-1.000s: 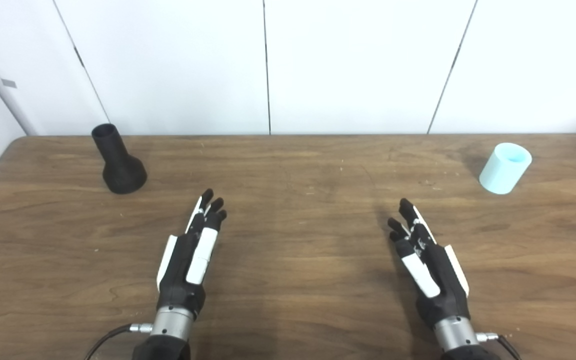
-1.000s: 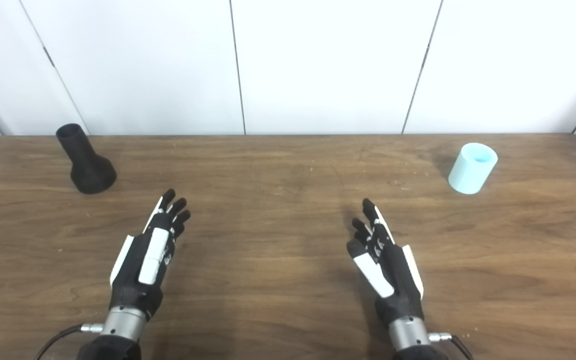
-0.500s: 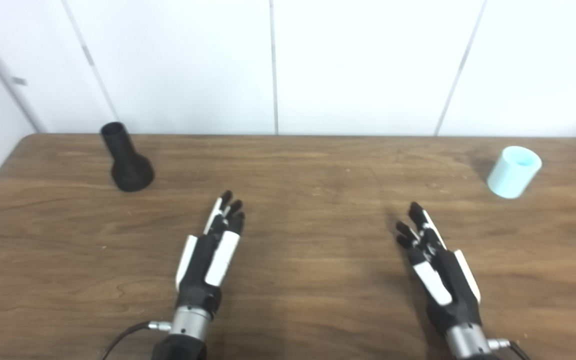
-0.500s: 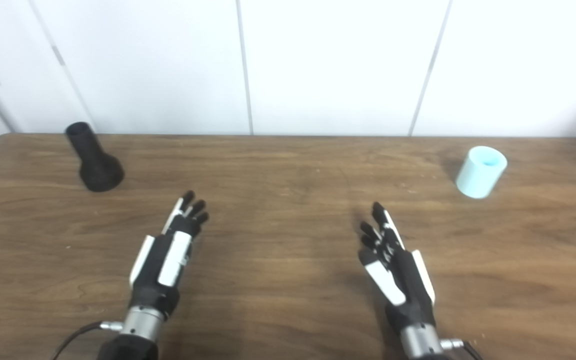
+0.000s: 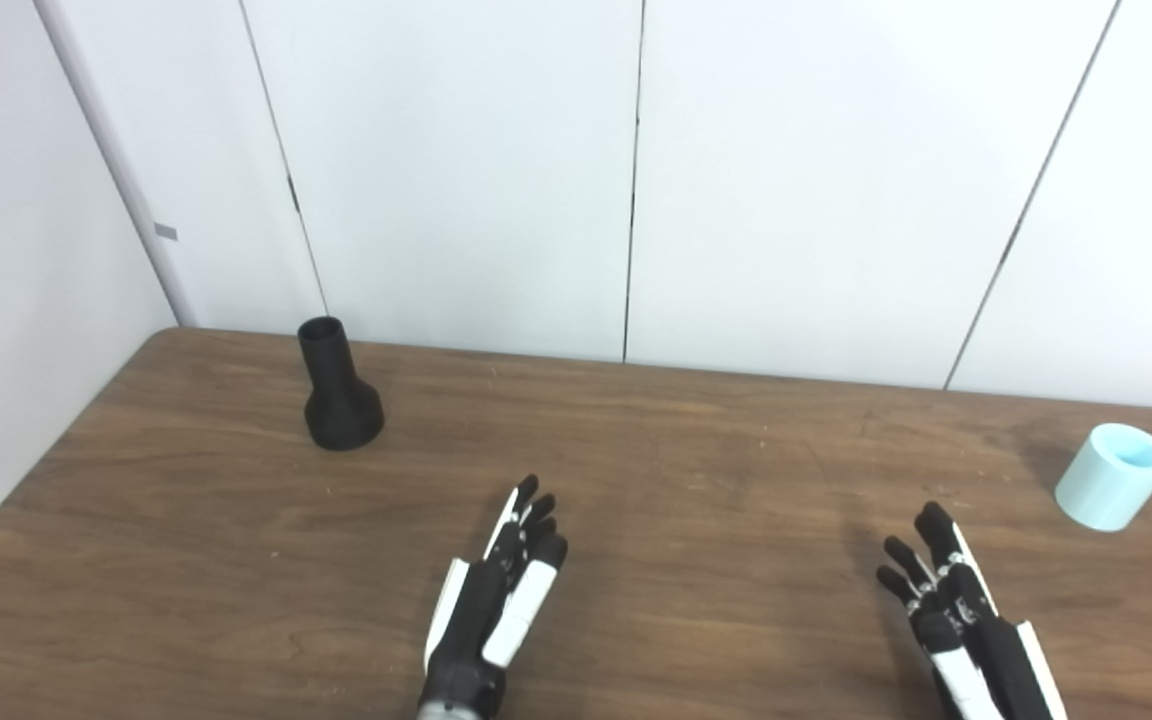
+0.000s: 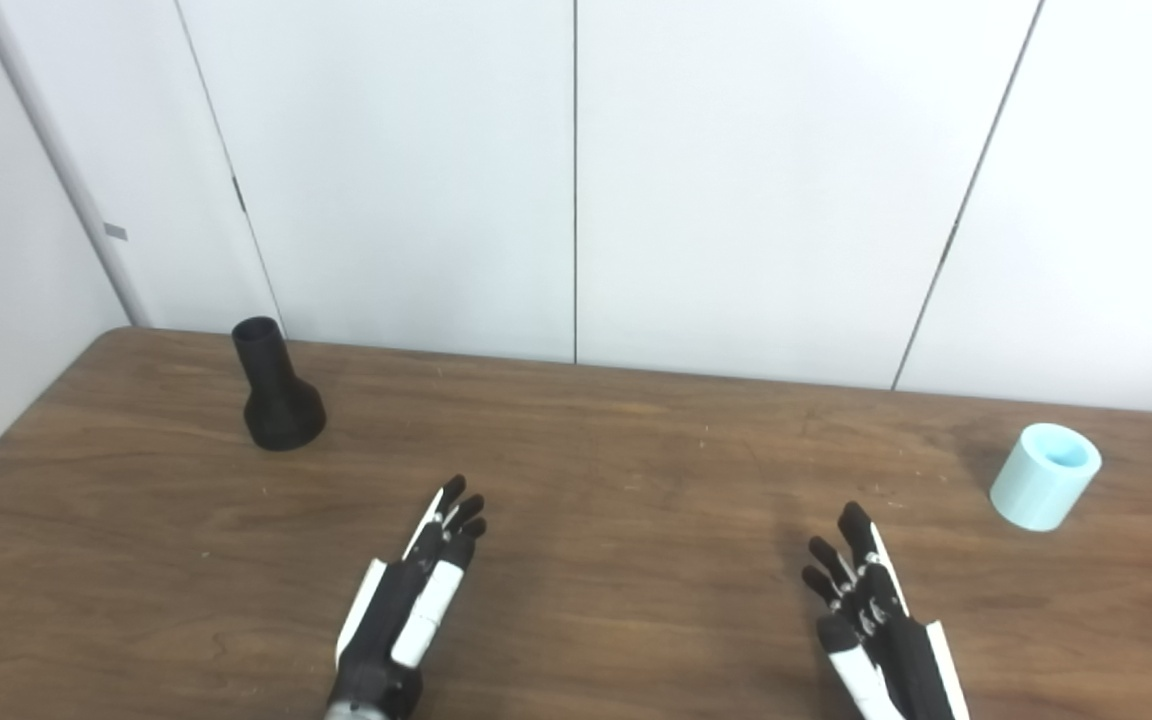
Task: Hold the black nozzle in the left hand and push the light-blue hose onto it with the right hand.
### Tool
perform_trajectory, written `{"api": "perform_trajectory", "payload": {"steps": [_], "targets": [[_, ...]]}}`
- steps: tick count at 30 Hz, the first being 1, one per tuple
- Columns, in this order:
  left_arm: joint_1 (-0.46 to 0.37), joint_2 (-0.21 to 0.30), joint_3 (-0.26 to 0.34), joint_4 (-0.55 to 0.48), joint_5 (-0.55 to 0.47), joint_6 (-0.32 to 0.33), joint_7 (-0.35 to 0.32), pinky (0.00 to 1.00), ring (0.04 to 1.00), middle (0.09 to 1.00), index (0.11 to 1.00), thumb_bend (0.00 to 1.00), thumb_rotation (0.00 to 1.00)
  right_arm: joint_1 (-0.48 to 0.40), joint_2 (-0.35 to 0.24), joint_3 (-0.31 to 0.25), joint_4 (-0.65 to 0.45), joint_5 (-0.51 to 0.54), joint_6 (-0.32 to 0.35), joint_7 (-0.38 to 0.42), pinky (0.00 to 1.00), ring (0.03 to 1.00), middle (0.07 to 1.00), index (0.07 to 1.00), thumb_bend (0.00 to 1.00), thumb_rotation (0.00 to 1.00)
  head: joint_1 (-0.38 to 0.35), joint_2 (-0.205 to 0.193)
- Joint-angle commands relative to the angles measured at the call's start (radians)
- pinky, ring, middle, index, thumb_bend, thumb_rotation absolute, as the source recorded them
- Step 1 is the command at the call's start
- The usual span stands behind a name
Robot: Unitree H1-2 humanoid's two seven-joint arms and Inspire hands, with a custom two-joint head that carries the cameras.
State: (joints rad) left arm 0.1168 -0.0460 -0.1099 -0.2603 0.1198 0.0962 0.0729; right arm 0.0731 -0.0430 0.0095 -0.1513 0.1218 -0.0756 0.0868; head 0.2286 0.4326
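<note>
Nozzle [image 5: 340,400] stands upright at desk [image 5: 686,480] far left; hose [image 5: 1113,489] far right. Left robot hand [image 5: 496,610] and right robot hand [image 5: 966,625] lie open, empty. Step: pre-grasp; next, reach outward.

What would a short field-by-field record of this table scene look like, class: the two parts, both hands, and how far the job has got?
nozzle: black nozzle stands upright on its wide base, far left of the table
hose: light-blue hose, a short open-topped piece, far right of the table
left hand: left hand open, fingers extended, over the table, holding nothing
right hand: right hand open, fingers apart, holding nothing
contact: neither hand touches either part
progress: nothing grasped yet; parts apart, not joined
</note>
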Motion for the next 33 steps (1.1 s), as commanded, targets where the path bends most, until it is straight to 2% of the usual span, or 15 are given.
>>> {"api": "perform_trajectory", "payload": {"steps": [1,5,8,11,16,20,22,26,29,33], "targets": [[0.025,-0.022,0.001,-0.004,0.001,-0.032,0.01,1.0,0.946,0.951,0.997,0.8,0.88,0.025,-0.013,-0.01,0.077,0.011,-0.046,0.016,0.89,0.932,0.995,0.983,0.75,0.69,-0.001,-0.001],[0.019,-0.009,0.028,-0.014,-0.02,-0.038,0.01,1.0,0.948,0.951,0.997,0.77,0.88,0.026,-0.013,-0.011,0.088,0.008,-0.053,0.014,0.88,0.928,0.991,0.979,0.76,0.69,-0.004,-0.003],[0.006,0.012,0.071,-0.021,-0.044,-0.049,0.009,1.0,0.957,0.949,0.995,0.76,0.88,0.028,-0.008,-0.007,0.094,-0.006,-0.058,0.008,0.88,0.926,0.987,0.977,0.76,0.69,-0.011,0.001],[-0.005,0.026,0.116,-0.021,-0.027,-0.08,0.031,1.0,0.954,0.943,0.992,0.77,0.87,0.033,0.0,-0.002,0.097,-0.02,-0.062,0.002,0.88,0.92,0.98,0.973,0.77,0.68,-0.023,0.006],[-0.034,0.04,0.172,-0.014,0.065,-0.143,0.093,0.99,0.946,0.932,0.985,0.77,0.85,0.04,0.014,0.006,0.091,-0.045,-0.063,-0.009,0.84,0.901,0.97,0.966,0.78,0.68,-0.035,0.011],[-0.092,0.084,0.233,0.008,0.125,-0.165,0.139,0.94,0.935,0.92,0.982,0.75,0.84,0.033,0.027,0.011,0.102,-0.062,-0.061,-0.02,0.84,0.898,0.961,0.962,0.79,0.68,-0.037,0.021],[-0.106,0.098,0.243,0.019,0.136,-0.172,0.145,0.94,0.932,0.919,0.982,0.74,0.83,0.03,0.03,0.011,0.106,-0.065,-0.061,-0.022,0.85,0.899,0.96,0.962,0.79,0.68,-0.037,0.021],[-0.157,0.182,0.271,0.078,0.146,-0.216,0.143,0.95,0.936,0.912,0.98,0.7,0.8,0.02,0.04,0.013,0.107,-0.074,-0.049,-0.031,0.85,0.9,0.961,0.964,0.79,0.69,-0.033,0.02],[-0.193,0.238,0.297,0.127,0.123,-0.233,0.138,0.88,0.931,0.905,0.978,0.71,0.77,0.015,0.047,0.016,0.107,-0.081,-0.047,-0.036,0.86,0.902,0.962,0.966,0.79,0.69,-0.031,0.02],[-0.224,0.263,0.326,0.183,0.091,-0.239,0.142,0.8,0.909,0.896,0.977,0.7,0.72,0.011,0.052,0.02,0.113,-0.089,-0.048,-0.04,0.86,0.902,0.963,0.967,0.8,0.7,-0.024,0.016]]}}
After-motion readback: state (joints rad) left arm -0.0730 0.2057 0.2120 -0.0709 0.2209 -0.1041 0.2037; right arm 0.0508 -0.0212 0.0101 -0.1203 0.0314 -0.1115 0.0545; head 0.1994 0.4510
